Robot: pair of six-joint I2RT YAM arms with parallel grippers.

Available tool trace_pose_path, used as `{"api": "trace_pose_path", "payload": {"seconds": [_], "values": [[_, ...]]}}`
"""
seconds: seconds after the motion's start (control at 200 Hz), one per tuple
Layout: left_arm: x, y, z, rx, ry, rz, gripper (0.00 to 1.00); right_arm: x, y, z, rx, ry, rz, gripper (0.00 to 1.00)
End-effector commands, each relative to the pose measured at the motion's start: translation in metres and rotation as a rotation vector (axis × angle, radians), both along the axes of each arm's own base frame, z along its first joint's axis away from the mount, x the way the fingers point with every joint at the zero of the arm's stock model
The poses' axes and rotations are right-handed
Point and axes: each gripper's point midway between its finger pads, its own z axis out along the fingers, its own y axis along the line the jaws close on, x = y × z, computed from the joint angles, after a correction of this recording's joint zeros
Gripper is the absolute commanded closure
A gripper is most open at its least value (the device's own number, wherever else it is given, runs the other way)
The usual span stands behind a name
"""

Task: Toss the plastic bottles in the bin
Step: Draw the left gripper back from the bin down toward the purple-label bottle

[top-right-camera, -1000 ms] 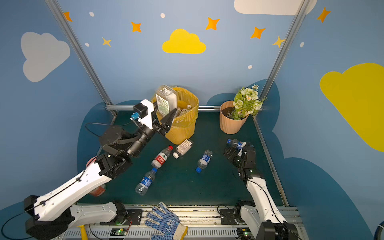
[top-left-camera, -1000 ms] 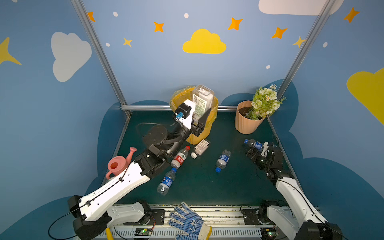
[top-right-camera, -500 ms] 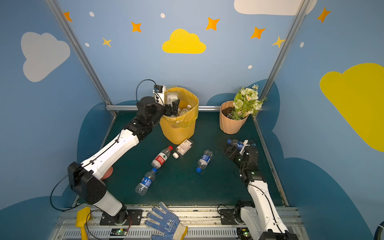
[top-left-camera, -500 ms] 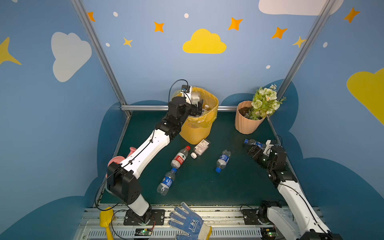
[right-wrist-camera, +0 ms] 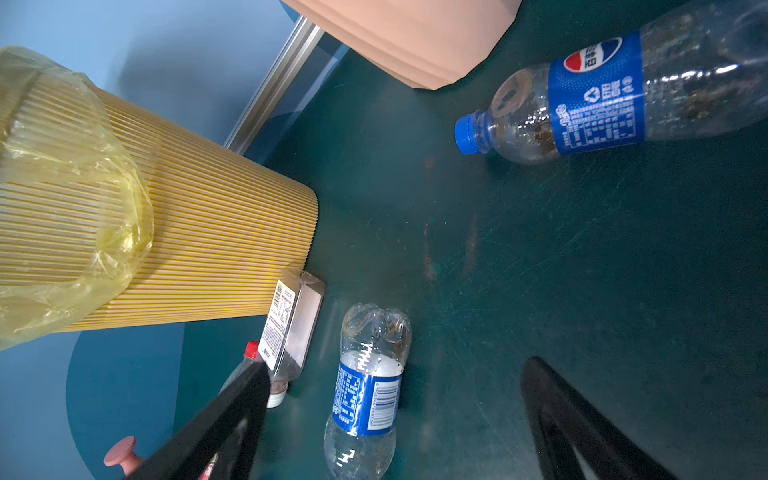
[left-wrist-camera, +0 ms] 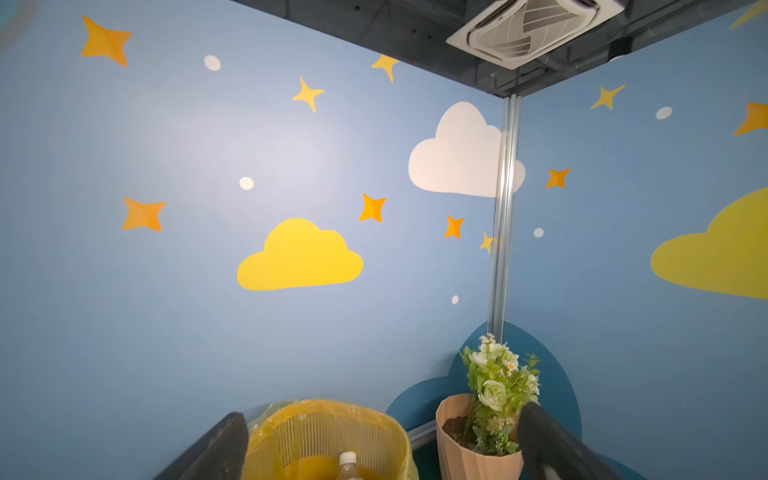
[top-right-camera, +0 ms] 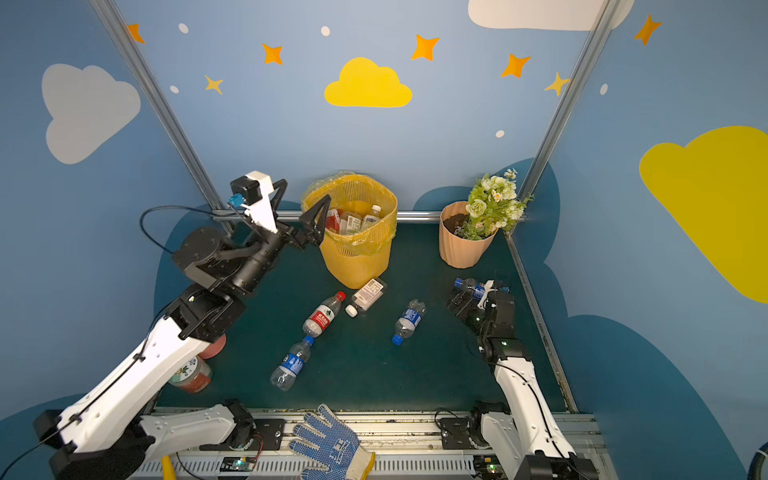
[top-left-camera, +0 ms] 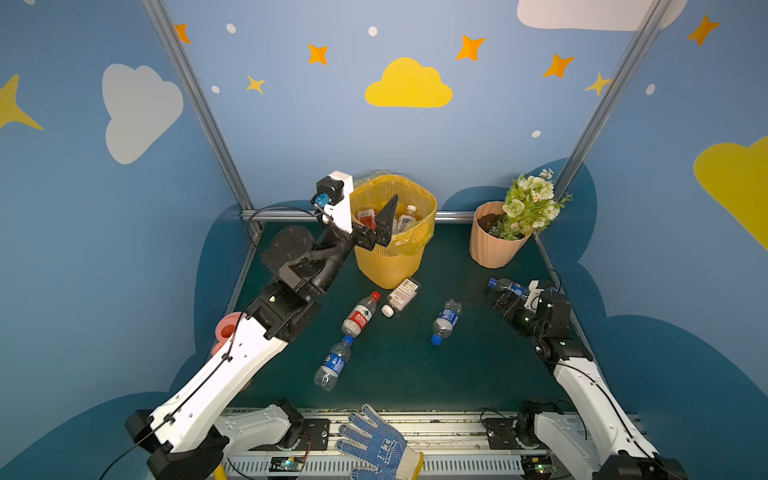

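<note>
Though the bin (top-left-camera: 392, 257), standing at the back centre of the green table (top-left-camera: 478, 374) in both top views, already holds several bottles (top-left-camera: 405, 217) inside its yellow liner, the job looks only partly done: five more lie loose on the mat.

The left gripper (top-right-camera: 302, 199) hangs raised at the bin's left rim. Its jaws are spread wide and hold nothing, so nothing is waiting to be dropped from it. The right gripper (top-left-camera: 503, 300), low near the right edge of the frame, also has its jaws wide and empty.

The Pepsi bottle (top-left-camera: 508, 286) lies just beside the right gripper, below the peach flower pot (top-left-camera: 492, 249). In the right wrist view it sits at upper right, beyond the fingers rather than between them.

The red-label bottle (top-left-camera: 360, 314) and the lower blue-label bottle (top-left-camera: 333, 363) lie nearly end to end at lower centre. The middle blue-label bottle (top-left-camera: 445, 321) lies alone to their right. The flat barcoded bottle (top-left-camera: 402, 294) rests at the foot of the bin. All five are yet to be picked up and dropped in.
</note>
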Motion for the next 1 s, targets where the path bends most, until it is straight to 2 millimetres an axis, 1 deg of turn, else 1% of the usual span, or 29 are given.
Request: {"api": "trace_pose_path", "payload": {"seconds": [0.0, 0.165, 0.325, 0.44, 0.491, 0.601, 0.811, 0.991], "values": [[0.023, -0.002, -0.078, 0.089, 0.162, 0.081, 0.00, 0.006, 0.003, 0.015, -0.006, -0.044, 0.017, 0.08], [0.023, 0.013, -0.142, 0.101, 0.326, 0.140, 0.00, 0.007, 0.004, 0.011, -0.001, -0.030, 0.020, 0.08], [0.020, 0.011, -0.207, 0.104, 0.502, 0.134, 0.00, 0.008, 0.006, 0.007, 0.003, -0.017, 0.021, 0.08], [0.017, 0.002, -0.255, 0.125, 0.613, 0.125, 0.00, 0.009, 0.007, 0.006, 0.004, -0.013, 0.024, 0.08], [0.016, -0.003, -0.273, 0.140, 0.650, 0.120, 0.00, 0.009, 0.007, 0.006, 0.003, -0.012, 0.023, 0.08], [0.014, -0.019, -0.302, 0.195, 0.705, 0.104, 0.00, 0.010, 0.007, 0.006, 0.002, -0.013, 0.024, 0.08], [0.021, -0.042, -0.347, 0.276, 0.797, 0.085, 0.00, 0.010, 0.008, 0.005, 0.002, -0.008, 0.025, 0.08], [0.024, -0.061, -0.391, 0.350, 0.908, 0.068, 0.00, 0.008, 0.006, 0.003, -0.002, 0.000, 0.012, 0.08]]}}
